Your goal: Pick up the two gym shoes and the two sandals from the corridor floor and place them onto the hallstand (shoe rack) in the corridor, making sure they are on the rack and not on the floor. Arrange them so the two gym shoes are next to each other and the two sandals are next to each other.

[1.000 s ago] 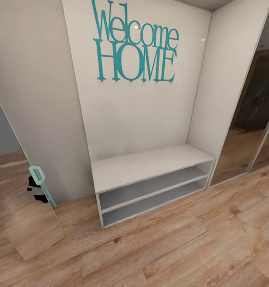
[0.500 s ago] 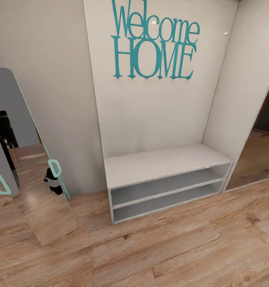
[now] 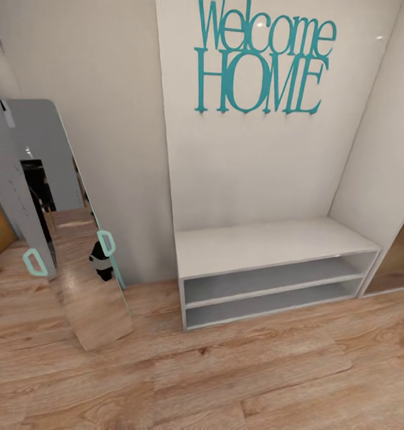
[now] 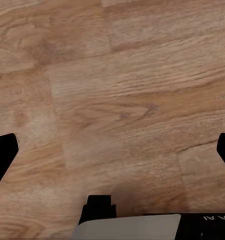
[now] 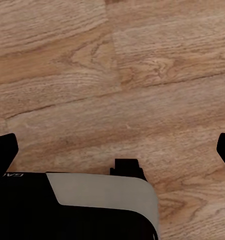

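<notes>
while you face the wall, a leaning mirror (image 3: pixel 76 239) stands at left, the shoe rack (image 3: pixel 274 272) sits right of it under the teal sign (image 3: pixel 262 60) (both shelf slots bare). your left gripper (image 4: pixel 112 150) and right gripper (image 5: pixel 112 147) hang spread wide over the floor (image 3: pixel 226 382).

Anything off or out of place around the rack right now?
Nothing stands out. The hallstand sits square against the wall, top and both shelf slots bare. The mirror leans on the wall beside it, and the floor looks clean and undamaged.
</notes>
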{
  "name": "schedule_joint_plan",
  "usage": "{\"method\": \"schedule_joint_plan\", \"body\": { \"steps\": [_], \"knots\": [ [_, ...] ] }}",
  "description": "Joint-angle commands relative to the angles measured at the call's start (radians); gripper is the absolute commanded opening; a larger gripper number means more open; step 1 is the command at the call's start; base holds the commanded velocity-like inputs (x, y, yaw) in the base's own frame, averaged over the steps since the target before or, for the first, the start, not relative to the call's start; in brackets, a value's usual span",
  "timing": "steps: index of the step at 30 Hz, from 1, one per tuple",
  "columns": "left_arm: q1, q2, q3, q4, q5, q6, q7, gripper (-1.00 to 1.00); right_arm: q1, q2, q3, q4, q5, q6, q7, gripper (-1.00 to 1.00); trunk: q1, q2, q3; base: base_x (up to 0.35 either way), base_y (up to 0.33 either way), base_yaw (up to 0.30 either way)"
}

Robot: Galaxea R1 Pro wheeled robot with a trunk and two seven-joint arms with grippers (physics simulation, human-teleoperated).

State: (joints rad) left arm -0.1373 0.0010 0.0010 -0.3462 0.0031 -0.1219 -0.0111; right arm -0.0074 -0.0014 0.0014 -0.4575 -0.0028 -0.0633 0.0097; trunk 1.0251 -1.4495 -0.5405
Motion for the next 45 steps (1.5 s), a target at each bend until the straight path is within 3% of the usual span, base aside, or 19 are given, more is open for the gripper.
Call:
{"method": "schedule_joint_plan", "body": {
  "steps": [1,45],
  "knots": [
    [-0.001,0.000,0.001,0.001,0.001,-0.003,-0.001,1.00,0.000,0.000,0.000,0.000,0.000,-0.003,0.001,1.00,0.000,0.000,-0.002,0.000,0.000,0.221],
    [-0.001,0.002,0.003,0.001,0.004,-0.004,-0.001,1.00,0.000,0.000,0.000,0.000,-0.001,-0.004,0.001,1.00,0.000,0.000,-0.050,0.000,0.000,0.221]
  ]
}}
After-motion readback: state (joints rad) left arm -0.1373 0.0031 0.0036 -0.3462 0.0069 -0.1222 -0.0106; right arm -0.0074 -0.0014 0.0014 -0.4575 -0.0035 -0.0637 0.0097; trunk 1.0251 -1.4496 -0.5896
